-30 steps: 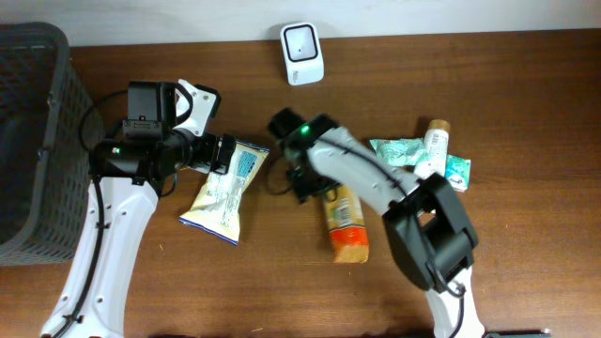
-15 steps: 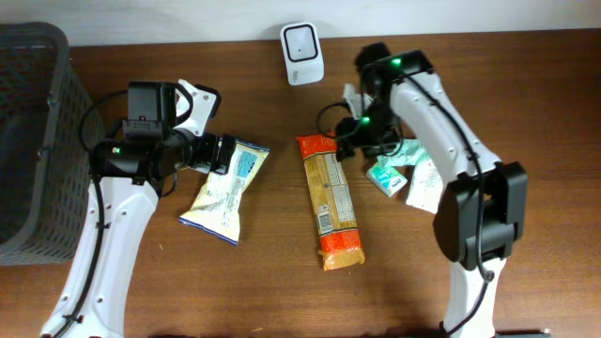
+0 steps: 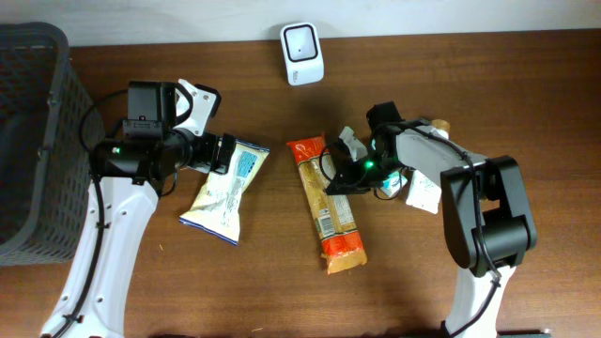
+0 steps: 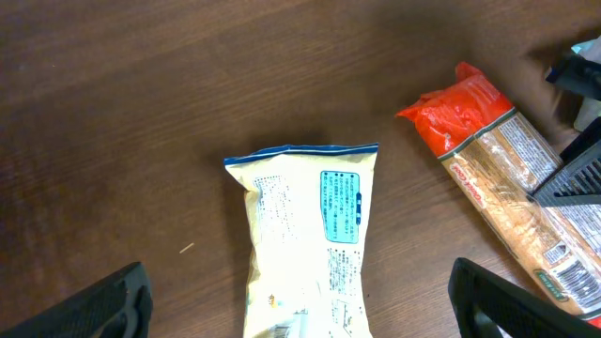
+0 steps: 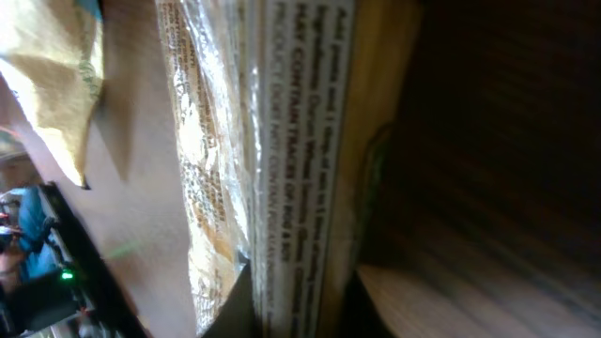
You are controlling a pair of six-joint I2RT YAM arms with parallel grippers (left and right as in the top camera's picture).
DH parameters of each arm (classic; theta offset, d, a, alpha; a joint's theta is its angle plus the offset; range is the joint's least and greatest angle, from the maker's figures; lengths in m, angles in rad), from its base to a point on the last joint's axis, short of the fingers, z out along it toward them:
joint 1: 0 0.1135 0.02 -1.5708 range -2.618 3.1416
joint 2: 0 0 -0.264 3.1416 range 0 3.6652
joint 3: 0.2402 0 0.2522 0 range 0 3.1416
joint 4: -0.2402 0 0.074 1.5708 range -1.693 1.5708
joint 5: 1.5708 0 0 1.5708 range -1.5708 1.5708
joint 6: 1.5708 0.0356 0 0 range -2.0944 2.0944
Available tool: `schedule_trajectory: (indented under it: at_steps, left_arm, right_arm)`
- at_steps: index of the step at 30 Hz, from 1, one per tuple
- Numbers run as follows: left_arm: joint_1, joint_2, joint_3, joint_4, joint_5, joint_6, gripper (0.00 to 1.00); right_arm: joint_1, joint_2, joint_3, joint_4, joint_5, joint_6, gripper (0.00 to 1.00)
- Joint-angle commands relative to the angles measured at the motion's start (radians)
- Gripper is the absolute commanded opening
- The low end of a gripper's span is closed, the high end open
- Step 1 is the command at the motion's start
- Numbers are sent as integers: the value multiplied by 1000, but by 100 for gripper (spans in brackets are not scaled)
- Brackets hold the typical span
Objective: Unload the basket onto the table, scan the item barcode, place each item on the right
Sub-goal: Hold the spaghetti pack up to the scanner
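Gripping orange pack [image 3: 331, 218] by its side edge, right tool [image 3: 340, 176] closed | left tool [image 3: 225, 150] wide open, pale snack bag [image 3: 222, 191] lying just ahead of its fingers [image 4: 103, 305]

One table [image 3: 526, 84], dark wood. One mesh basket [image 3: 38, 56], far left. One white scanner [image 3: 302, 40], back edge. Two robot arms: left arm [image 3: 103, 235], right arm [image 3: 470, 216]. Two packs in open: one pale yellow chip bag [image 3: 223, 191], one long orange pasta packet [image 3: 331, 208]. Three small items made out beside right arm, partly hidden: one tan-capped bottle [image 3: 438, 126], one white sachet [image 3: 423, 192], one teal pouch [image 3: 389, 185]. Exact total in that cluster unclear.
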Motion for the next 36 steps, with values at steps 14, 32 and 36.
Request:
schedule_trajectory:
  at_steps: [14, 32, 36]
  left_arm:
    - [3, -10, 7, 0, 0, 16, 99]
    - [3, -10, 7, 0, 0, 16, 99]
    - [3, -10, 7, 0, 0, 16, 99]
  right_arm:
    - [39, -119, 644, 145, 441, 106, 4]
    - [245, 389, 643, 1533, 1123, -1030, 4]
    - [283, 387, 643, 1564, 1062, -1095, 4]
